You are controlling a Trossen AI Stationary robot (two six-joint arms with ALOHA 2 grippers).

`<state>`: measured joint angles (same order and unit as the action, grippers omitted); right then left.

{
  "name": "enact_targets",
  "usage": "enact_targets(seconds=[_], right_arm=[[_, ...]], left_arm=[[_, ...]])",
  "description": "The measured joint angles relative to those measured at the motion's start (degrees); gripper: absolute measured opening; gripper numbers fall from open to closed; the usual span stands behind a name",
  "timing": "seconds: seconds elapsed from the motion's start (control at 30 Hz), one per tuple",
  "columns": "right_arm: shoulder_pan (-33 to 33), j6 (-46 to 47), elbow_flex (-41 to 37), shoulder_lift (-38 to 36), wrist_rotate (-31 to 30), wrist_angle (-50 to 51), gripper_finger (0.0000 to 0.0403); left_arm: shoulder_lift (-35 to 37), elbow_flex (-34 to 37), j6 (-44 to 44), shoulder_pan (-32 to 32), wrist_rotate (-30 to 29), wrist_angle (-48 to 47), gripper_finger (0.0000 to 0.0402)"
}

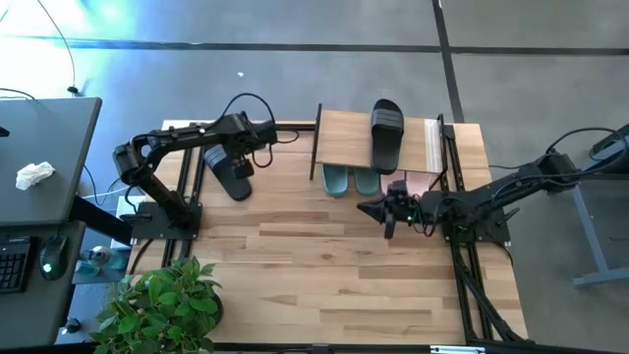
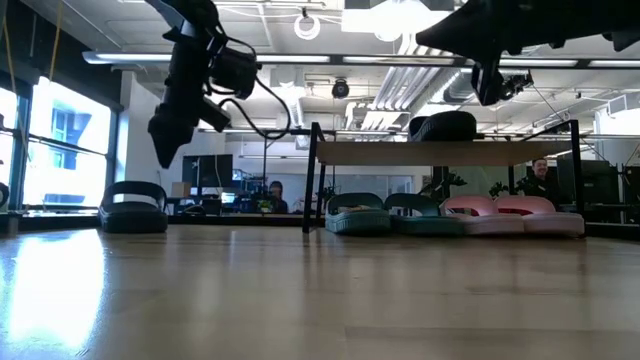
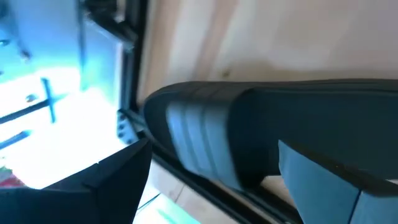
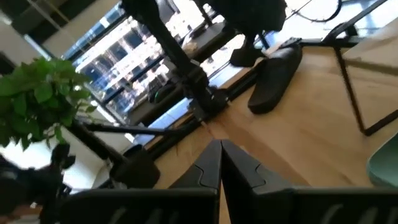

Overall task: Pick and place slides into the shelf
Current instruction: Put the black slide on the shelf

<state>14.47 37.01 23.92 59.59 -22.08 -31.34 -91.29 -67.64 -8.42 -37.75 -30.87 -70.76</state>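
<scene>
One black slide lies flat on its sole on the table's left part, also in the low view. My left gripper hangs open above it, one finger on either side of the ribbed strap in the left wrist view, not touching. The other black slide lies on the shelf's plank top. The green pair and the pink pair stand on the table under the shelf. My right gripper is shut and hovers over the table just near of the shelf.
A potted plant stands at the table's near left corner. Black frame rails run along both table sides. A grey desk stands left of the table. People sit in the room behind. Bare tabletop stretches across the near half.
</scene>
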Motion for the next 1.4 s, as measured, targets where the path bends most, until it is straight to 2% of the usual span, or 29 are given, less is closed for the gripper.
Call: enact_targets(seconds=[0.1, 0.3, 0.53, 0.87, 1.03, 1.23, 1.4], right_arm=[[-0.5, 0.0, 0.0, 0.0, 2.5, 1.2, 0.0000], [-0.7, 0.0, 0.0, 0.0, 4.0, 2.5, 0.0000], [-0.7, 0.4, 0.0, 0.0, 4.6, 2.8, 0.0000], [-0.7, 0.4, 0.0, 0.0, 4.6, 2.9, 0.0000], [-0.7, 0.4, 0.0, 0.0, 4.6, 2.9, 0.0000], [-0.7, 0.4, 0.0, 0.0, 4.6, 2.9, 0.0000], [-0.6, 0.5, 0.0, 0.0, 4.6, 2.9, 0.0000]], left_arm=[[0.0, 0.0, 2.1, 0.3, -2.3, -0.6, 0.0330], [0.0, 0.7, 4.8, 1.5, -1.7, -0.4, 0.0330], [0.0, 6.6, 8.3, 3.8, -3.0, 1.7, 0.0330], [0.0, 13.9, 11.8, 3.6, -5.2, 5.4, 0.0330], [0.0, 16.0, 12.4, 3.6, -7.9, 7.7, 0.0330], [0.0, 16.1, 13.4, 3.6, -13.8, 8.1, 0.0330], [0.0, 16.1, 13.4, 3.6, -14.8, 9.6, 0.0322]])
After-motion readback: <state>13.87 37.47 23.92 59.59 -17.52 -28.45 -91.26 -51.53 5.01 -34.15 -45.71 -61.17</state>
